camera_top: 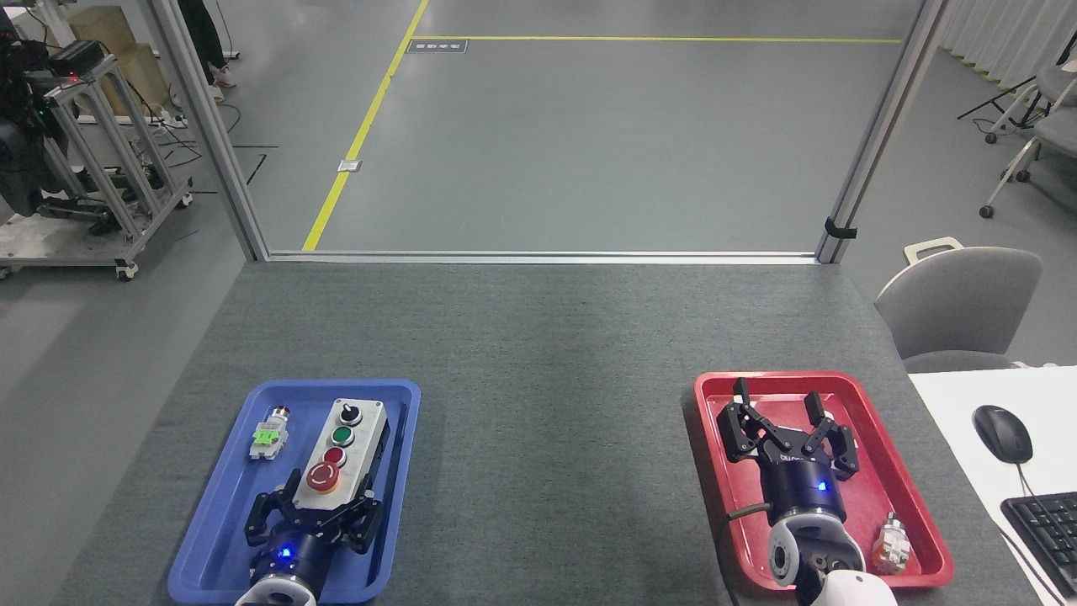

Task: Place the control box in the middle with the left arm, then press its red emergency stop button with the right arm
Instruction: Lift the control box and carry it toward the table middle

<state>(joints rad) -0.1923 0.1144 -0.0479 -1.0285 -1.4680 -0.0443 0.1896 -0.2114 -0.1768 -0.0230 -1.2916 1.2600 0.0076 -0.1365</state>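
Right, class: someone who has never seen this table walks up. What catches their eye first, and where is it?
Two bright trays on the grey table: a blue tray near left and a red tray near right. In the blue one lies a control box with a big red emergency stop button, the left gripper closed around its near end. The right gripper hangs open over the red tray.

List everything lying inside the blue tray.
The blue tray holds the control box, a small loose push-button part to its left, and the left gripper, fingers flanking the box's near end. The tray floor beneath these is hidden.
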